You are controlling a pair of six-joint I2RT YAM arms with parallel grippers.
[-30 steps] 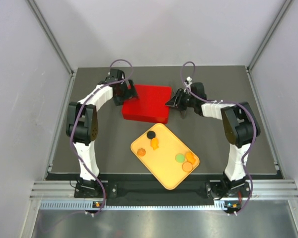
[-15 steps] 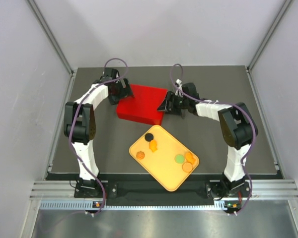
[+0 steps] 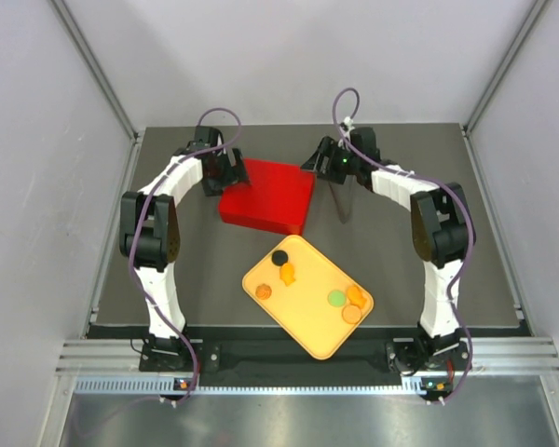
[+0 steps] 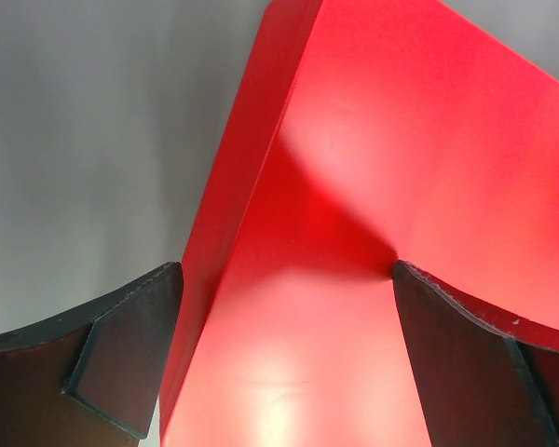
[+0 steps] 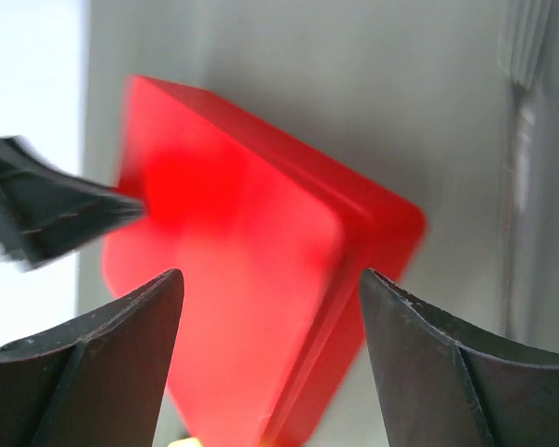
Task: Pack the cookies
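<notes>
The cookies [image 3: 287, 271] lie in the top view on a yellow tray [image 3: 307, 279] that rests slanted on the dark table [image 3: 168, 279], near the arm bases. One black cookie [image 3: 280, 254] and two orange ones sit at the tray's far left end, and a green cookie [image 3: 336, 298] with two more orange ones sits at its near right end. Behind the tray, just beyond its far corner, is a flat red box [image 3: 268, 196] with a plain red top. The left claw [image 3: 225, 173] is at the left edge of this box, and the right claw [image 3: 320, 160] hangs near the box's far right corner. Both claws are well apart from the cookies, with the box lying between them and the tray. In the left wrist view, the left claw [image 4: 284, 358] is spread wide and grasps nothing. One of its fingers [image 4: 121, 363] is over the grey table and the other is over the red top, so the long edge of the red box [image 4: 354, 186] runs between them. In the right wrist view, the right claw [image 5: 270, 358] is released too, with its dark fingers [image 5: 84, 372] apart and nothing between them. The red box [image 5: 252, 279] appears blurred below it, and the dark tip of the left claw [image 5: 47, 209] reaches to the box's far edge.
</notes>
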